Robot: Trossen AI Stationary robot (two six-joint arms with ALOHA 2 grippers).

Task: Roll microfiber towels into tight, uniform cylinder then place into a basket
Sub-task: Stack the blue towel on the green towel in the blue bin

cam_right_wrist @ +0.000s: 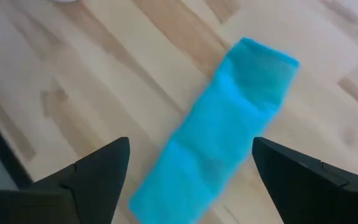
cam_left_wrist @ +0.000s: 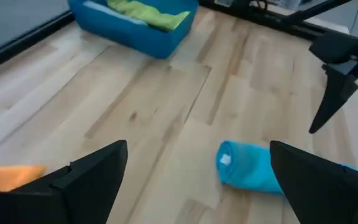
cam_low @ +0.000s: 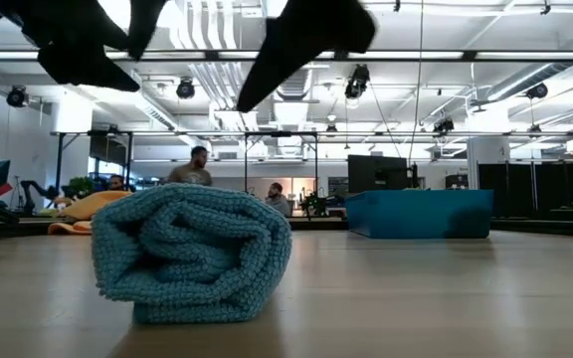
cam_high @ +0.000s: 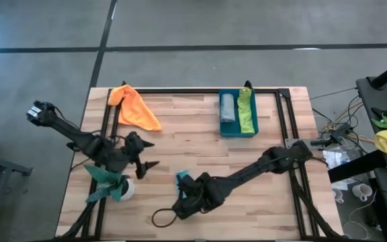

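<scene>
Two rolled towels, the grey towel [cam_high: 228, 106] and the lime green towel [cam_high: 246, 111], already lie side by side in the basket [cam_high: 238, 132], so about half the job looks done. A third, the turquoise towel [cam_right_wrist: 219, 130], is rolled into a cylinder and rests on the surface [cam_high: 200, 144], well apart from the basket toward the near edge. The right gripper [cam_right_wrist: 188, 163] hangs just above this roll with its fingers spread wide on either side, touching nothing as far as the wrist view shows; the roll seems ready to be grasped and carried over to the basket. The left gripper [cam_high: 148, 154] waits farther from the basket than the roll, fingers fully open and empty, beside a plant [cam_high: 111, 183] in a white pot. The orange towel [cam_high: 135, 107] lies loose and unrolled, level with the basket near the far edge, so it has yet to be rolled and placed.
</scene>
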